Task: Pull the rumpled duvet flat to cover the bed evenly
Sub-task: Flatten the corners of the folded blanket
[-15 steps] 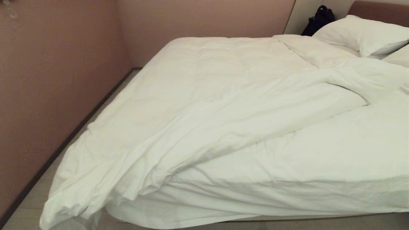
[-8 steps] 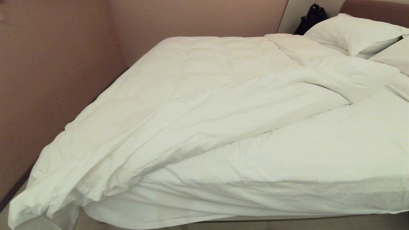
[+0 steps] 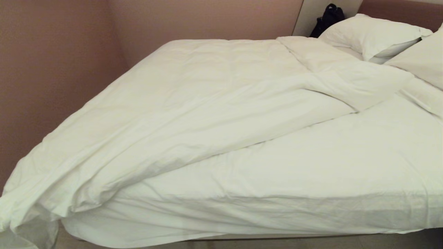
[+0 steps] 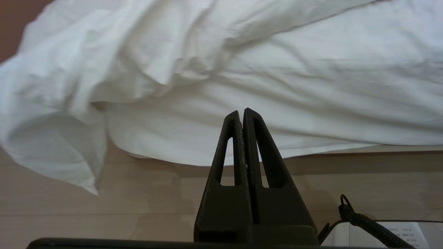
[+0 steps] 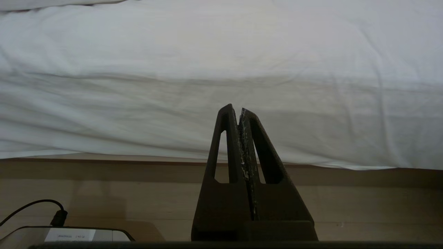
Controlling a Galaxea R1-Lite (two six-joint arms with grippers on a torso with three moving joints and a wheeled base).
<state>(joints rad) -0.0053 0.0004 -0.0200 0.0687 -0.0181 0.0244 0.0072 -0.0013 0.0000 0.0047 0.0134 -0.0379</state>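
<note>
Now the whole picture from the head has slid to the left compared with a second ago. The things on the bed lie just as they did, so it is the robot that has turned or rolled, not the bedding. The arms do no work here, and I think the robot is only getting into place, so the pulling has not begun.

Nearest are the two grippers, low over the pale floor (image 4: 52,200) beside the bed. The left gripper (image 4: 243,112) has its jaws pressed together with nothing between them. The right gripper (image 5: 238,108) is the same, closed and empty. Both point at the side of the bed (image 5: 138,103) and touch no cloth.

The duvet (image 3: 207,103) is bunched toward the wall side and the far half of the bed. Its near corner (image 4: 52,138) hangs off the bed's end, down toward the floor, off to one side of the left jaws and well apart from them. The near half of the bed shows only the flat sheet (image 3: 311,155).

Farthest away are the pillows (image 3: 373,34), a dark bag (image 3: 327,17) and the pink wall (image 3: 52,69).

I think the hanging corner is the easiest place to grab first.
</note>
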